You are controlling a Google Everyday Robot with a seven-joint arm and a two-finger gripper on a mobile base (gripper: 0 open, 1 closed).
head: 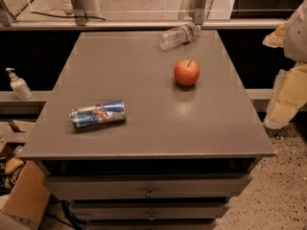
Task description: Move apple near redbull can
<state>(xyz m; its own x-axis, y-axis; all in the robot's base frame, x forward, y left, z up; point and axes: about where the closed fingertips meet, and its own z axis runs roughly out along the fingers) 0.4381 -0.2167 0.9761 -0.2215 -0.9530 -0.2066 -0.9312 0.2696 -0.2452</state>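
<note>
Far left, farthest from the gripper [283, 110]: a white pump-top dispenser bottle [18, 84] stands upright on a low ledge, off the cabinet. Below it, a brown cardboard box [21, 195] sits on the floor, also well apart from the gripper.

On the grey flat-topped drawer cabinet [144, 138]: the slim blue-and-silver metal redbull can [97, 114] lies on its side near the front left corner, across the whole top from the gripper. A clear plastic water bottle [179, 35] lies on its side at the rear edge, up and to the left of the gripper. The round red-orange apple [186, 72], with a short dark stem, sits stem-up on the right half of the top. It is the item nearest the gripper, not touching it, and well apart from the can.

Right edge: the cream-coloured gripper hangs beside the cabinet's right side, off the top, above the speckled floor. Its degree of opening cannot be told. It touches none of the listed items.
</note>
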